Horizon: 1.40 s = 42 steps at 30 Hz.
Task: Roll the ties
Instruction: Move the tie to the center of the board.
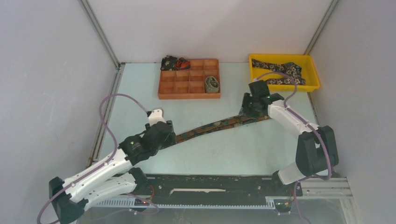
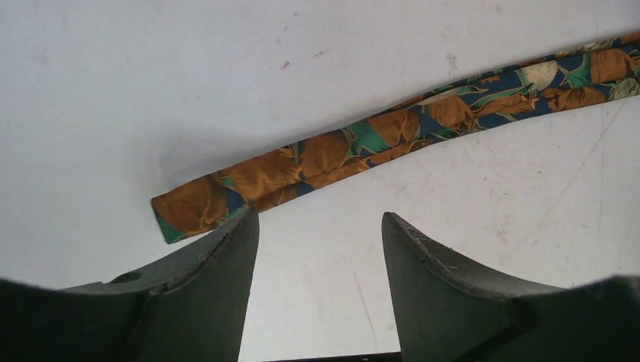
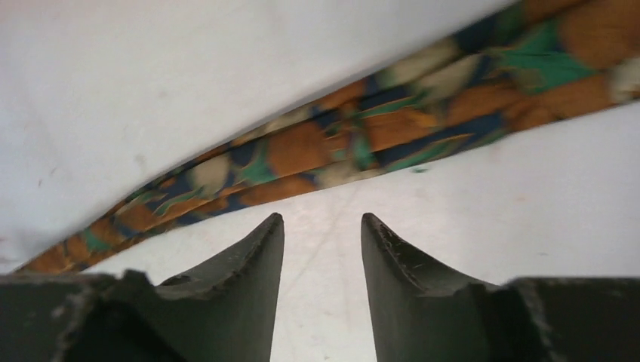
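A long tie [image 1: 215,126] with a rust, blue and green pattern lies flat across the table, stretched between my two grippers. My left gripper [image 1: 166,133] stands by its narrow end. In the left wrist view that blunt end [image 2: 189,211] lies just beyond my left finger, and the left gripper [image 2: 319,219] is open over bare table. My right gripper [image 1: 251,109] is at the tie's wider end. In the right wrist view the tie [image 3: 340,143] runs just past the fingertips, and the right gripper [image 3: 323,219] is open with nothing in it.
A brown compartment tray [image 1: 187,96] at the back holds an olive rolled tie [image 1: 211,85] and a dark roll [image 1: 170,62] at its far left corner. A yellow bin [image 1: 285,88] at the back right holds a dark floral tie [image 1: 280,70].
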### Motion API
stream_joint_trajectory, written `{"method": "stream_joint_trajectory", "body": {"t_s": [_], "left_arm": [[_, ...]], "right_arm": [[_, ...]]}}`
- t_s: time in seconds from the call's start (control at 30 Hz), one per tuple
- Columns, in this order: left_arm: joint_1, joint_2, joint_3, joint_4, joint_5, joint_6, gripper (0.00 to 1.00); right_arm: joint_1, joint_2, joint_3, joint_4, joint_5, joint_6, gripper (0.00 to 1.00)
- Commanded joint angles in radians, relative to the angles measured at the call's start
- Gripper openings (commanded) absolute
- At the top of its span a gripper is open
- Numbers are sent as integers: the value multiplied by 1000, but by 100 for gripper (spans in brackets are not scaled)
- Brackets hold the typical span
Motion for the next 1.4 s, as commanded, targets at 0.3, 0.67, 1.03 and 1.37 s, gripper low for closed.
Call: {"method": "stream_joint_trajectory", "body": {"t_s": [0.3, 0.67, 1.03, 1.37], "left_arm": [[11, -234, -89, 53, 78, 128, 68], [12, -208, -110, 94, 113, 132, 67], [33, -191, 57, 23, 112, 86, 75], [43, -200, 21, 3, 119, 59, 75]], "right_arm": [[-459, 21, -66, 91, -19, 12, 65], [-585, 186, 27, 109, 30, -14, 70], [-570, 341, 123, 105, 94, -6, 66], [-565, 406, 168, 69, 99, -12, 42]]}}
